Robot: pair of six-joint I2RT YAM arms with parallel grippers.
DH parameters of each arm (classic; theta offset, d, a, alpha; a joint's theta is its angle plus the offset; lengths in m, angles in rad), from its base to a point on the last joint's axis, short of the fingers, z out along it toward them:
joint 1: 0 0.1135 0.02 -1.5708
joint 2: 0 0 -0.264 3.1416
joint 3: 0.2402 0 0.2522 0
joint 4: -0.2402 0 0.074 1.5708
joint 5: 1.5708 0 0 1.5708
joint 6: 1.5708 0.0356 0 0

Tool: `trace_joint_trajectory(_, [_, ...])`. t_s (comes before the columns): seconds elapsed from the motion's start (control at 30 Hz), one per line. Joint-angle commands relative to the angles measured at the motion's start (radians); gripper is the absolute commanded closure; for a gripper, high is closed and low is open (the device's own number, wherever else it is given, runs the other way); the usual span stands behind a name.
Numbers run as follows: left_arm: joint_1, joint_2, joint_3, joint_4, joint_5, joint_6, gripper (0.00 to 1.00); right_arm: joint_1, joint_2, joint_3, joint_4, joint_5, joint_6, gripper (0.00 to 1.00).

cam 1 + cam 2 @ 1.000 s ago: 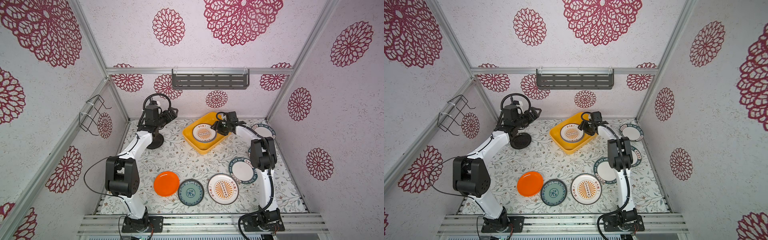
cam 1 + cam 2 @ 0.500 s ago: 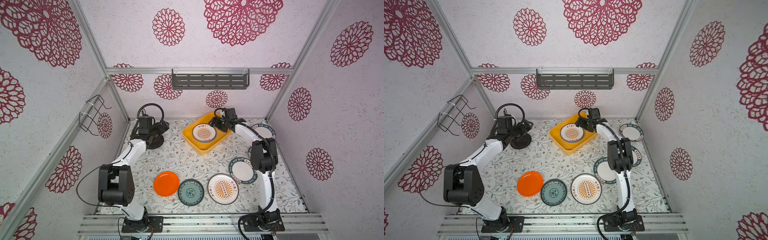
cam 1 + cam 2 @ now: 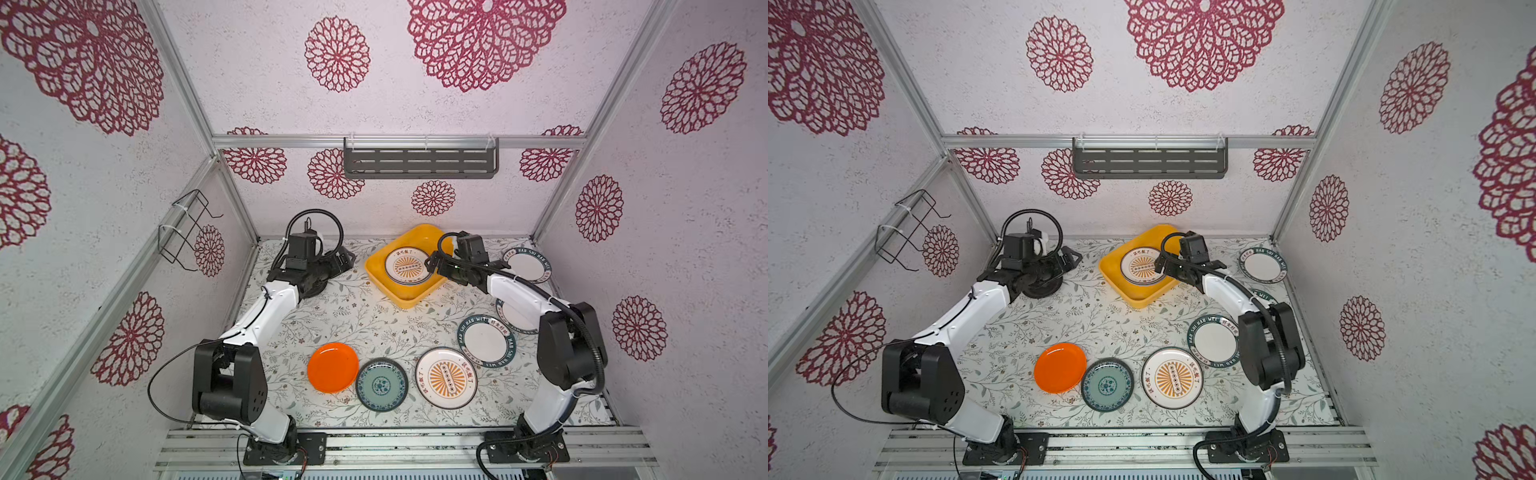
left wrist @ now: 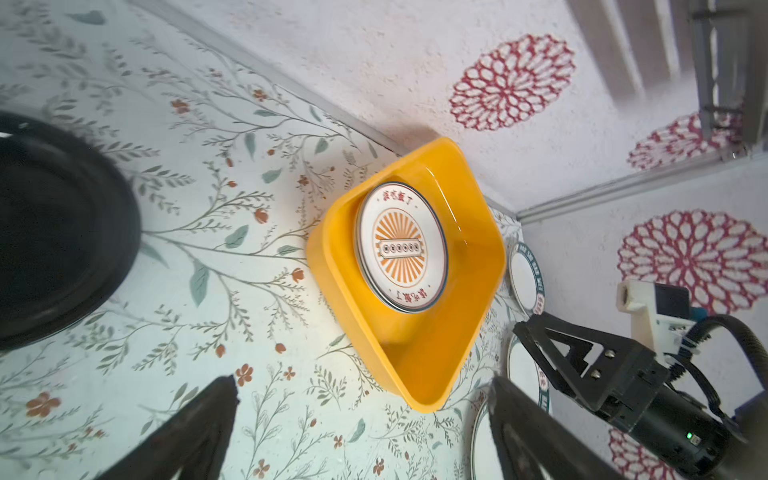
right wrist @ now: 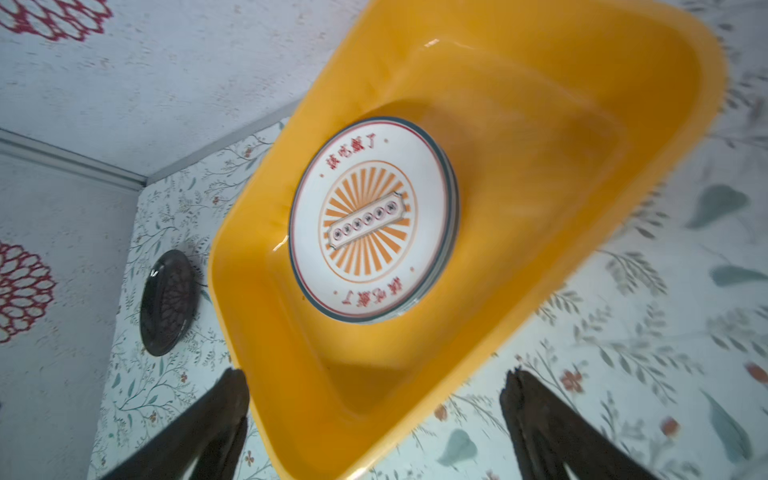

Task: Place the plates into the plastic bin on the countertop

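Your yellow bin (image 3: 409, 298) sits cornerwise near the back edge of the countertop (image 3: 353, 324). One corner points at the back wall. Its long side is hard to tell from above. A sunburst plate (image 3: 407, 266) lies flat inside on other plate rims, with its middle bar running side to side.

Your right gripper (image 5: 376, 375) hangs over the bin's right corner, fingers spread wide and holding nothing. Your left gripper (image 4: 363, 384) is spread and empty too. It is just past the black plate (image 4: 54, 249) near the back left corner and points at the bin.

Along the front edge lie an orange plate (image 3: 332, 368), a teal plate (image 3: 382, 384) and a second sunburst plate (image 3: 446, 378). Up the right edge lie a near lettered plate (image 3: 486, 341), a middle lettered plate (image 3: 513, 320) half under your right arm (image 3: 519, 293), and a far lettered plate (image 3: 525, 266).
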Motion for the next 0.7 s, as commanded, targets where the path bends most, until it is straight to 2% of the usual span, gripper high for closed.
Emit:
trace_joint_trajectory(0.0, [-0.060, 0.036, 0.045, -0.012, 0.033, 0.094, 0.03, 0.013, -0.131, -0.098, 0.029, 0.113, 0.061, 0.01])
trace_joint_trajectory(0.17, [-0.118, 0.071, 0.072, -0.012, 0.054, 0.089, 0.03, 0.016, -0.280, -0.245, -0.002, 0.151, 0.091, 0.01])
trace_joint_trajectory(0.4, [-0.172, 0.110, 0.144, 0.005, -0.022, 0.085, 0.03, 0.005, -0.456, -0.380, -0.066, 0.223, 0.109, 0.01])
trace_joint_trajectory(0.47, [-0.183, 0.127, 0.173, 0.013, -0.020, 0.064, 0.03, -0.012, -0.493, -0.412, -0.070, 0.202, 0.100, 0.01])
trace_joint_trajectory(0.53, [-0.203, 0.144, 0.205, 0.012, -0.016, 0.045, 0.03, -0.054, -0.521, -0.449, -0.063, 0.126, 0.100, 0.01])
trace_joint_trajectory(0.67, [-0.287, 0.147, 0.248, -0.002, -0.101, 0.006, 0.03, -0.118, -0.598, -0.504, -0.118, 0.077, 0.117, 0.01])
